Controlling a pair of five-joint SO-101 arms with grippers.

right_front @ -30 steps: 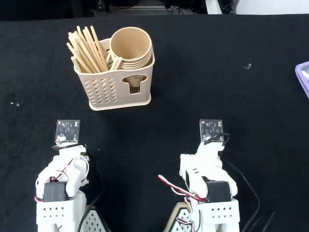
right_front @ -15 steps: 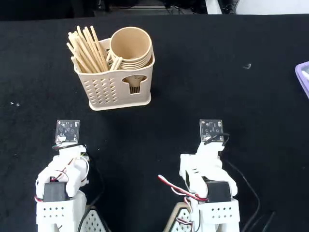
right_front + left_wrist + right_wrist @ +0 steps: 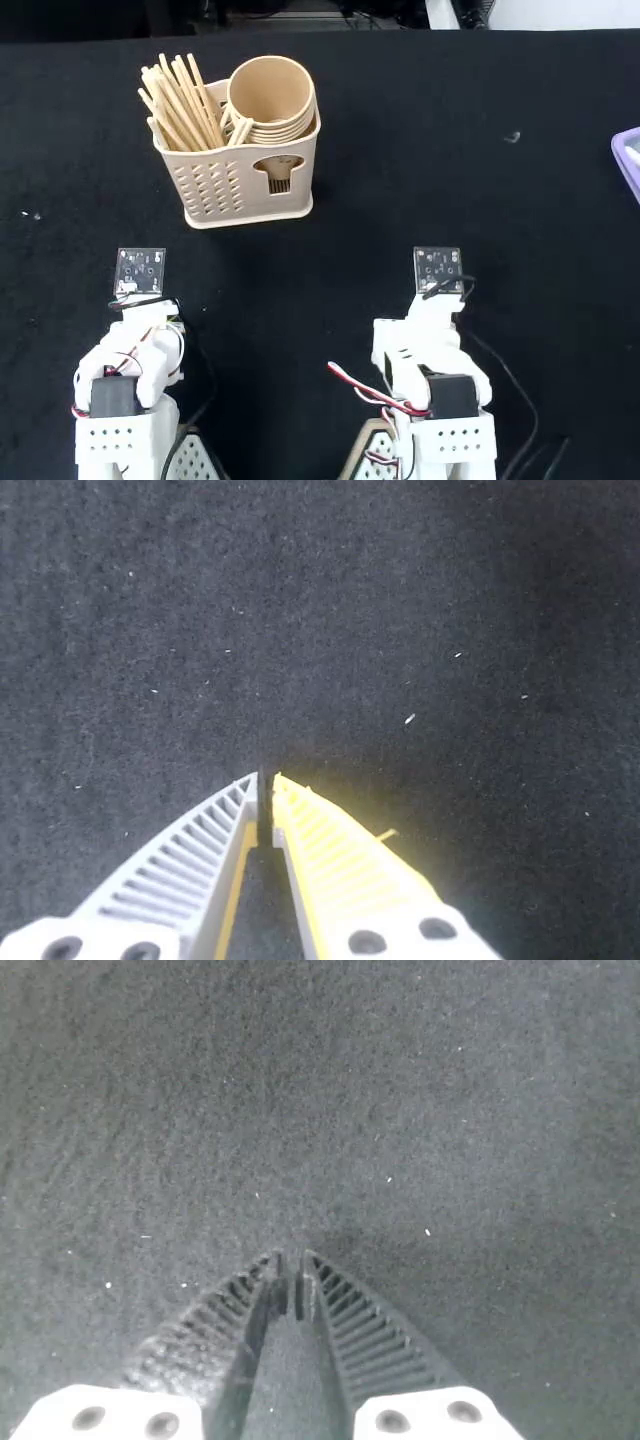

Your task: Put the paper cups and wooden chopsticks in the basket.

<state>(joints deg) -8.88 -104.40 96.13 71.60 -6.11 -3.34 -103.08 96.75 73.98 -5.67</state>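
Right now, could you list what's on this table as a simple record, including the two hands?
basket: upright on the black table
paper cups: stacked inside the basket
wooden chopsticks: bundled in the basket beside the cups
left hand: shut, empty, over bare table
right hand: shut, empty, over bare table
task: looks finished

Matt, slightly fuzzy cloth table cover [image 3: 450,150], smooth perforated plastic basket [image 3: 235,187], matt paper cups [image 3: 272,92], bare wooden chopsticks [image 3: 180,100].
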